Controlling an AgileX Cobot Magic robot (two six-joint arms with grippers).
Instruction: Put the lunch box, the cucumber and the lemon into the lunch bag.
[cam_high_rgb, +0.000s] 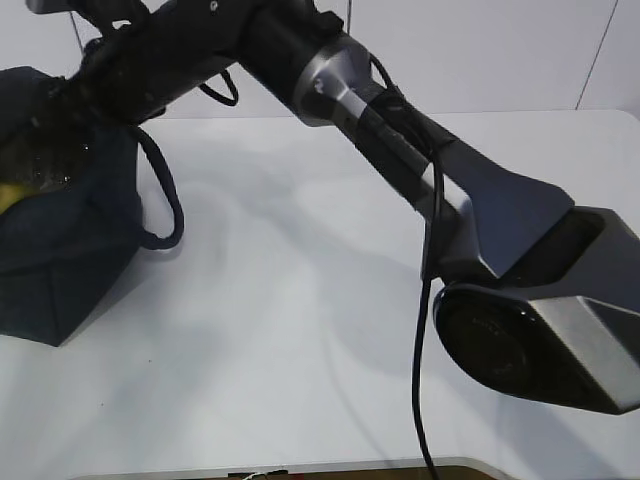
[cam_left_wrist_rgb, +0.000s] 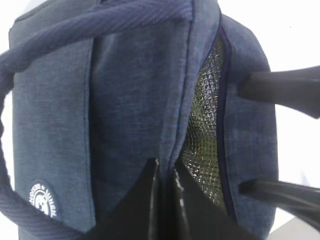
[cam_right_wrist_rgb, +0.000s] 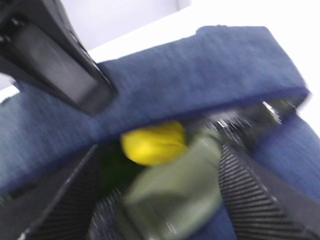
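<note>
The bag (cam_high_rgb: 60, 240) stands at the table's (cam_high_rgb: 300, 330) far left edge in the exterior view, its mouth open and the silver lining (cam_left_wrist_rgb: 202, 125) showing. Inside it, straight ahead of the right claw (cam_right_wrist_rgb: 155, 200), lies the lemon (cam_right_wrist_rgb: 154, 142), pressed against the pale green lid of the box (cam_right_wrist_rgb: 175, 192), which sits just below it and nearer the claw. A dark green patch left of the lemon may be the cucumber, but the blur makes it hard to tell. A yellow glint (cam_high_rgb: 10, 192) also shows in the bag's mouth from outside.

The right claw reaches across the table from the right and hangs at the bag's opening, its ribbed fingers (cam_right_wrist_rgb: 260, 200) spread wide on either side of the box; nothing is pinched between them.

The left claw (cam_left_wrist_rgb: 165, 200) has its fingers pressed together on the bag's front fabric edge beside the zipper, holding that flap. To its right, two dark fingers (cam_left_wrist_rgb: 285, 90) of the other claw poke in over the bag's rim. A loop handle (cam_left_wrist_rgb: 75, 27) arches above the left claw, and a round badge (cam_left_wrist_rgb: 42, 197) sits low on the bag's side.
</note>
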